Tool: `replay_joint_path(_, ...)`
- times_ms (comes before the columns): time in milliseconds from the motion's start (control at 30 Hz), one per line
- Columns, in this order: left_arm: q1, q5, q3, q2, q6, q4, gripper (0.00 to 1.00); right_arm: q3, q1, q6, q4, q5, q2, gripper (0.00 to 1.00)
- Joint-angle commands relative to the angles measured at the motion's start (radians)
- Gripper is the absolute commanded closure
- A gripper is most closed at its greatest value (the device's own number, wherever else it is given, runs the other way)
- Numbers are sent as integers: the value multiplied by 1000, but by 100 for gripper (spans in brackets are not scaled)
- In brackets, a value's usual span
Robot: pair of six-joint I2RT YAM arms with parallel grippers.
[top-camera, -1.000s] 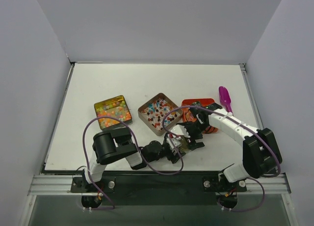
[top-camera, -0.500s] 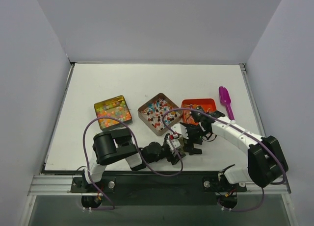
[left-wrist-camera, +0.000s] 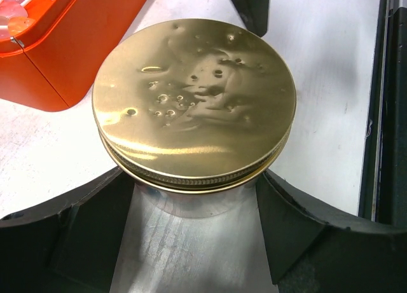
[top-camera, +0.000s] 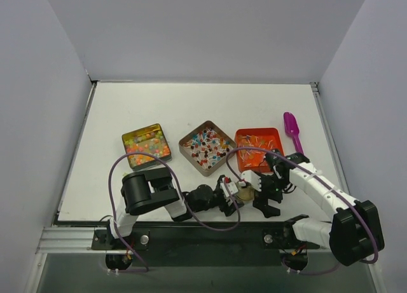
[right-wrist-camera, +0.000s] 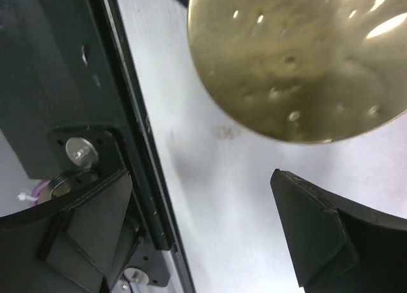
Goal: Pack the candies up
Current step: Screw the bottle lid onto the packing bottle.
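Clamping the jar (left-wrist-camera: pixel 191 248) by its sides at bottom centre, left gripper (left-wrist-camera: pixel 194 178) is probably steadying it as right gripper (right-wrist-camera: pixel 200 201), wide open and empty, moves away from the gold lid (left-wrist-camera: pixel 194 102).

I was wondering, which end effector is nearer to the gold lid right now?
Left. The left end effector grips the jar directly under the gold lid; the right end effector stands open beside the lid, apart from it.

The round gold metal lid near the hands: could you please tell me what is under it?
A pale cylindrical jar body shows directly beneath the gold lid; whatever is inside it is covered.
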Motion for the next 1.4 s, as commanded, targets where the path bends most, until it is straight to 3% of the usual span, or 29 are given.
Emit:
replay_joint_path(0, 21, -57, -73, 98, 13, -442, 100, 32, -41, -10, -152, 37, -30, 0)
replay_joint_path(167, 21, -60, -73, 95, 27, -445, 100, 116, -207, -178, -209, -77, -165, 0)
replay_joint_path(300, 19, -45, -71, 98, 24, -448, 100, 207, -210, -265, -162, -217, -228, 0)
replay_joint_path(533, 19, -37, -70, 103, 19, -444, 100, 468, -150, -376, -275, -340, 105, 0)
replay_joint_path(767, 16, -47, -71, 97, 25, -436, 100, 606, -95, -465, -335, -360, 413, 1)
replay_joint_path(1067, 16, -41, -71, 98, 21, -428, 100, 634, -18, -525, -384, -338, 550, 0)
replay_joint_path(1367, 18, -47, -71, 100, 13, -430, 100, 588, 2, -553, -380, -320, 559, 0)
